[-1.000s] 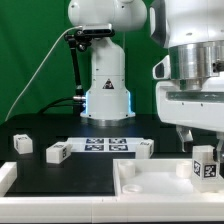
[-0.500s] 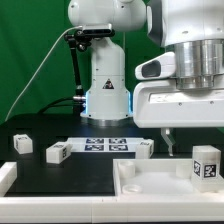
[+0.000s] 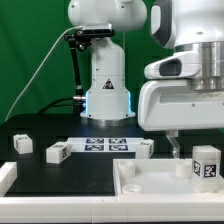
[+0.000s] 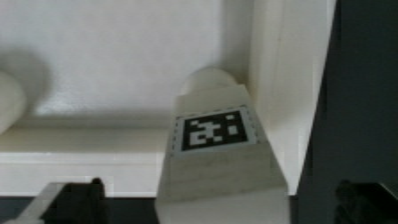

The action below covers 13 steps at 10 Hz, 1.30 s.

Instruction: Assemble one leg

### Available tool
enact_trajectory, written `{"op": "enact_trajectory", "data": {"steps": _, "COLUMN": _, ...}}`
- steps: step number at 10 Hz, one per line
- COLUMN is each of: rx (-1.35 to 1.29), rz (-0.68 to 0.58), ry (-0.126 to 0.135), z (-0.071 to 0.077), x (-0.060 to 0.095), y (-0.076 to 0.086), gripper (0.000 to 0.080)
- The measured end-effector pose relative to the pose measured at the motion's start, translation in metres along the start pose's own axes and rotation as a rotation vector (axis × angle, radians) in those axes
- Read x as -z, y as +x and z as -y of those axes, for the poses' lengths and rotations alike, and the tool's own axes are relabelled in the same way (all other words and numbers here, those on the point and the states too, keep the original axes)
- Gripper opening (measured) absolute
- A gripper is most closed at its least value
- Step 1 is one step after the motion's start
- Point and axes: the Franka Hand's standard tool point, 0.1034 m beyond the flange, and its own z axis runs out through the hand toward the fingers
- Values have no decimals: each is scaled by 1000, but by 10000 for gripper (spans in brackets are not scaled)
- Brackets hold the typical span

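No words, brands or numbers can be read. Only black-and-white square tags show: on the leg, the marker board and other small blocks.

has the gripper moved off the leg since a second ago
No. The gripper is still over the leg, which stands in place on the tabletop.

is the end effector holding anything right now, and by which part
Nothing is held. The end effector is open: in the wrist view its fingertips stand apart on either side of the leg without touching it.
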Motion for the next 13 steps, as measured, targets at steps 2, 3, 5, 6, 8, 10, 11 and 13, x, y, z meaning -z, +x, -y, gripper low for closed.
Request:
{"op": "enact_trajectory", "data": {"steps": 2, "rx": 237, "rz": -5, "ry": -29, "z": -3, "x": 0, "y": 1, "gripper": 649}}
{"op": "enact_trajectory", "data": {"steps": 3, "rx": 255, "rz": -5, "ry": -29, "z": -3, "x": 0, "y": 1, "gripper": 649}}
{"op": "enact_trajectory", "data": {"steps": 5, "rx": 251, "rz": -5, "ry": -29, "z": -3, "x": 0, "y": 1, "gripper": 560}}
{"op": "enact_trajectory", "data": {"steps": 6, "rx": 251, "rz": -5, "ry": -29, "z": -3, "x": 0, "y": 1, "gripper": 560}}
{"op": "enact_trajectory", "data": {"steps": 8, "rx": 217, "rz": -5, "ry": -27, "z": -2, "x": 0, "y": 1, "gripper": 294}}
{"op": "enact_trajectory", "data": {"steps": 10, "rx": 110, "rz": -8, "ry": -19, "z": -2, "x": 0, "y": 1, "gripper": 294}}
{"op": "enact_trajectory", "data": {"steps": 11, "rx": -59, "rz": -19, "ry": -1, "z": -5, "x": -1, "y": 1, "gripper": 294}}
{"op": "enact_trajectory", "data": {"steps": 13, "rx": -312, "rz": -37, "ry": 20, "z": -3, "x": -1, "y": -1, "gripper": 294}}
